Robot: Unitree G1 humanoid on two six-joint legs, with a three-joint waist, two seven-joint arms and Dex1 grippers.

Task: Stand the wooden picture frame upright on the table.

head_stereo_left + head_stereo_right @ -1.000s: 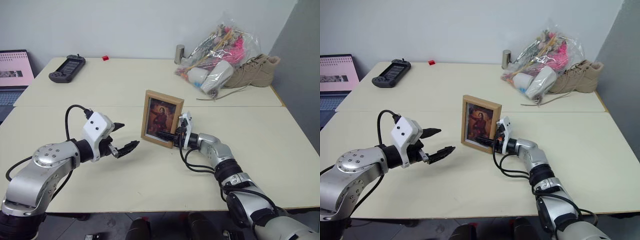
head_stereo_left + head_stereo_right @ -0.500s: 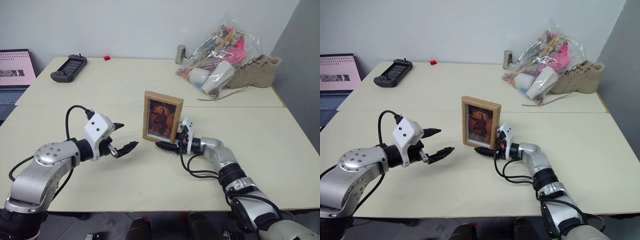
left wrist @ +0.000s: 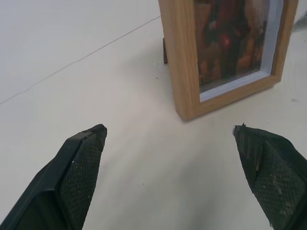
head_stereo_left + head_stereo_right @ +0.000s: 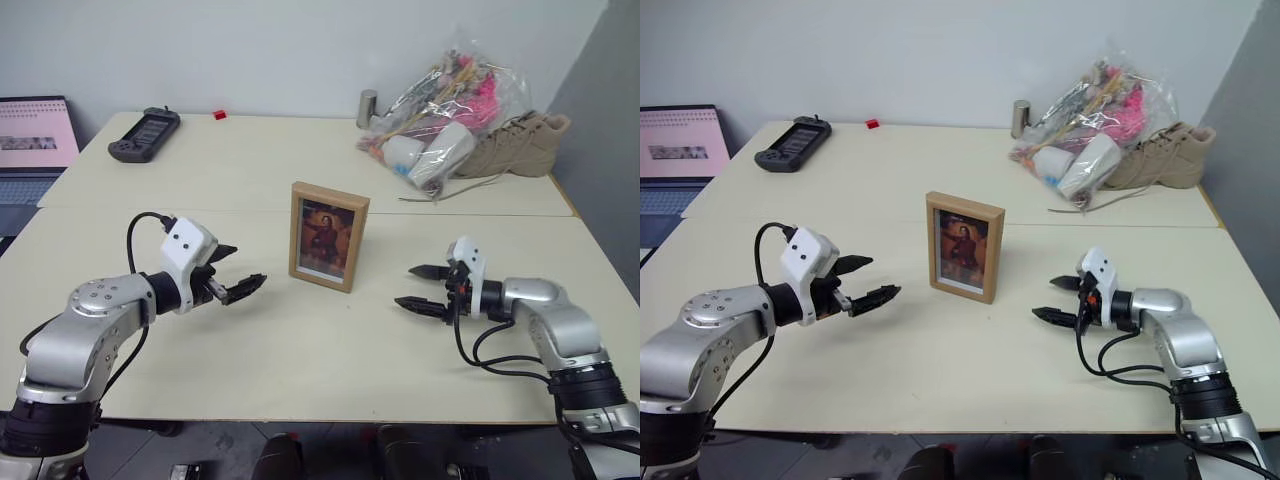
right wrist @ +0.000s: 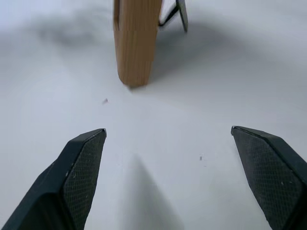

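The wooden picture frame (image 4: 328, 235) stands upright on the table (image 4: 300, 350) near its middle seam, its dark portrait facing me. In the left wrist view the frame (image 3: 225, 52) shows its front, and in the right wrist view its edge (image 5: 136, 43) with the easel stand behind. My left gripper (image 4: 236, 272) hovers open to the frame's left, apart from it. To the frame's right my right gripper (image 4: 420, 287) is open too, with a clear gap to the frame. Neither holds anything.
A black handheld game controller (image 4: 144, 135) and a small red piece (image 4: 218, 115) lie at the table's far left. A plastic bag of flowers (image 4: 440, 110), a metal can (image 4: 368, 108) and a tan boot (image 4: 520, 145) sit far right. A laptop (image 4: 35, 135) is at the left edge.
My right gripper has let go of the frame, opened and drawn away to the right. The frame stays standing by itself. The left gripper has shifted slightly.
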